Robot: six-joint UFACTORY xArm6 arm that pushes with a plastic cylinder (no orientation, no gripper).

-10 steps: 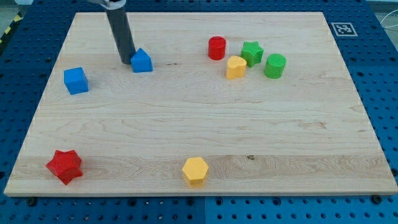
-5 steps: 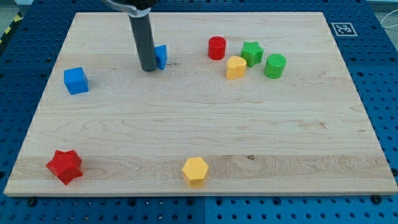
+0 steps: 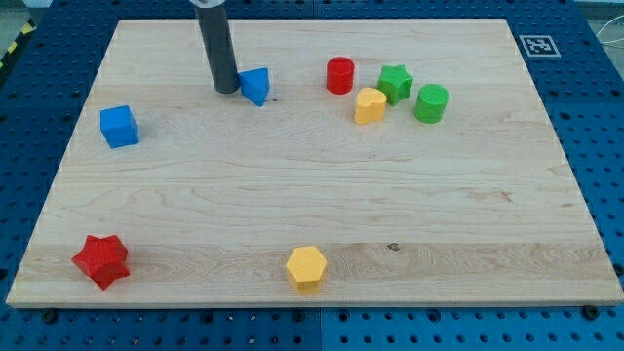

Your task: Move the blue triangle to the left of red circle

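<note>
The blue triangle (image 3: 255,85) lies in the upper middle of the wooden board (image 3: 312,195), well to the left of the red circle (image 3: 339,75). My tip (image 3: 225,90) is just left of the blue triangle, close to its left edge; I cannot tell if it touches. The dark rod rises from the tip to the view's top edge.
A yellow block (image 3: 370,104), a green star (image 3: 395,82) and a green cylinder (image 3: 431,102) sit right of the red circle. A blue cube (image 3: 119,126) is at the left, a red star (image 3: 101,260) at the bottom left, a yellow hexagon (image 3: 306,267) at the bottom middle.
The blue triangle has slid right, toward the red circle, and turned. My tip pushed it to the right, then drew back slightly up and left.
</note>
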